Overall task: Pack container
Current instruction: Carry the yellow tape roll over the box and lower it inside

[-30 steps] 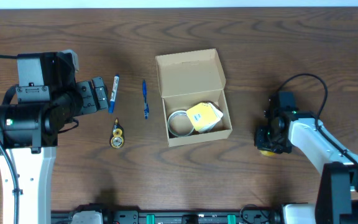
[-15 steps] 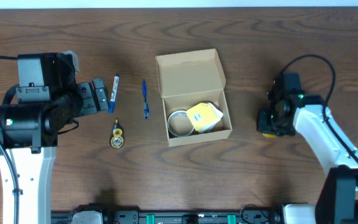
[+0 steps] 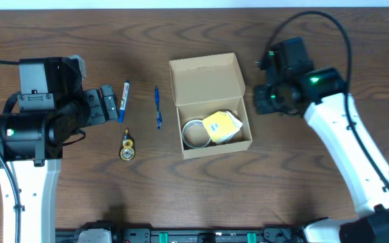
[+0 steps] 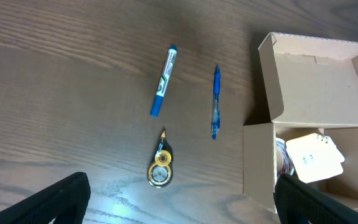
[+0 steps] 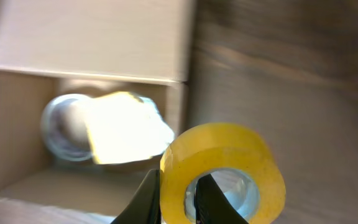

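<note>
The tan cardboard container stands open mid-table, flap lid back. Inside lie a clear tape ring and a yellow notepad; both show in the right wrist view, ring and pad. My right gripper is shut on a yellow tape roll, one finger through its hole, held in the air just right of the container. In the overhead view that gripper hides the roll. My left gripper is open and empty, above the table left of the container.
On the table left of the container lie a blue marker, a blue pen and a yellow correction-tape dispenser. They also show in the left wrist view: marker, pen, dispenser.
My right arm has lifted the yellow tape roll off the table at the right and carried it up and left, to beside the container. The left arm has not moved.
</note>
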Controlling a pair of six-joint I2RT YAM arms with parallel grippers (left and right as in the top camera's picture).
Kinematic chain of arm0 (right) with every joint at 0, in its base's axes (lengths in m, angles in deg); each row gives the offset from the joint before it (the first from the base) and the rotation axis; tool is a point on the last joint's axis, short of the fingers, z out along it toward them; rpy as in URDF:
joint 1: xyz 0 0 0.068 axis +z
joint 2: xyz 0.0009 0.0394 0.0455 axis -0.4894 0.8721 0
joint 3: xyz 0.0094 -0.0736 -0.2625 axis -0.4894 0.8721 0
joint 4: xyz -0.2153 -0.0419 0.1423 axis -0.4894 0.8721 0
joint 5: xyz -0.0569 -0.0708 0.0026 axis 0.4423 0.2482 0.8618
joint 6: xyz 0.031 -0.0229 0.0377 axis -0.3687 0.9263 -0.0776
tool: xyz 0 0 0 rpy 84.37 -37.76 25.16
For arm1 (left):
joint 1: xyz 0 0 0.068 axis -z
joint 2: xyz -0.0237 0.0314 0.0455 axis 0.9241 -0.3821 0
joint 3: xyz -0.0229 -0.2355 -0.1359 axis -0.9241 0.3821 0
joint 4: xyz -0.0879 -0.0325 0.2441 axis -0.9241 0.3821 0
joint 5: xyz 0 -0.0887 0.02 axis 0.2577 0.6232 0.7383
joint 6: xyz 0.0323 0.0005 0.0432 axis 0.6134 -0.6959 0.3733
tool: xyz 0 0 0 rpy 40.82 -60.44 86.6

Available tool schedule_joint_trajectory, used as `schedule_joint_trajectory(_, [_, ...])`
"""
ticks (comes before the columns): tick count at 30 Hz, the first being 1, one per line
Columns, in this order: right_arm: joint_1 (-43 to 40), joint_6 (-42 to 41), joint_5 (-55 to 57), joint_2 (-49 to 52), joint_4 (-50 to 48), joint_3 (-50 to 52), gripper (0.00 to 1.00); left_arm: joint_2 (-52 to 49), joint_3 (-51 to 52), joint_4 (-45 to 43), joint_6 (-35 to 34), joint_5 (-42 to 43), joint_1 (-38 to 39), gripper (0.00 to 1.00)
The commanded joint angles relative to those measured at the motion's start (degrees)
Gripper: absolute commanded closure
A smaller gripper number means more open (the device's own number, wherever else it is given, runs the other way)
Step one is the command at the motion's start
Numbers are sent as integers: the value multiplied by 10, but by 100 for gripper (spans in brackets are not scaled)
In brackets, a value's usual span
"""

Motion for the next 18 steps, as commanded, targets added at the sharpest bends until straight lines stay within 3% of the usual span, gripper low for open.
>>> schedule_joint_trajectory(1, [47,9,-2,3,-9,-10,89,-2,-8,2,6,3,-3,5])
schedule_joint_trajectory(11, [150,20,-3,108,-22,-15,91,-2,-8,0,6,15,-3,5])
schedule_joint_trajectory(18, [167,55,-33,184,-18,-64,92,-2,-8,-9,6,15,-3,5])
